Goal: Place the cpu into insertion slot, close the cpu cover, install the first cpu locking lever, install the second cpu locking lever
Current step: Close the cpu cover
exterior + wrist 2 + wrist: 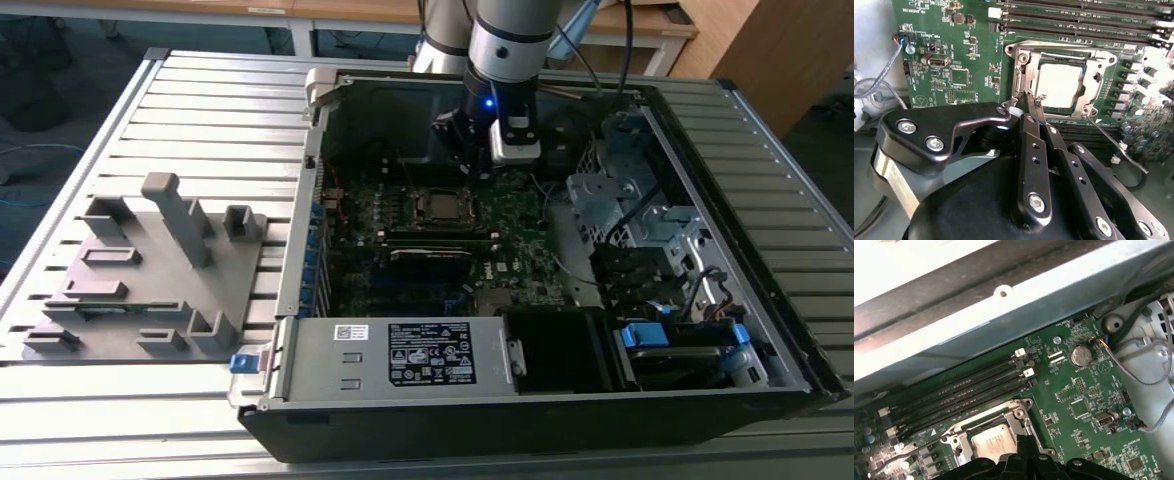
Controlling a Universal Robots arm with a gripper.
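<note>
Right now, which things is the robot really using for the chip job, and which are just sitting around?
For the job:
square silver-grey metal cpu
silver metal frame cpu cover, down around it
thin metal locking lever
black gripper, tip beside the cover

Just lying about:
long black memory slots
round silver coin battery
grey plastic tray

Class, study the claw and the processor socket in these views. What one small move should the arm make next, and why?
Probably slide the shut claw along to the locking lever and press it down. The cpu sits in place and the cpu cover lies flat over it, yet that lever juts out free, away from the cover's edge.
</note>
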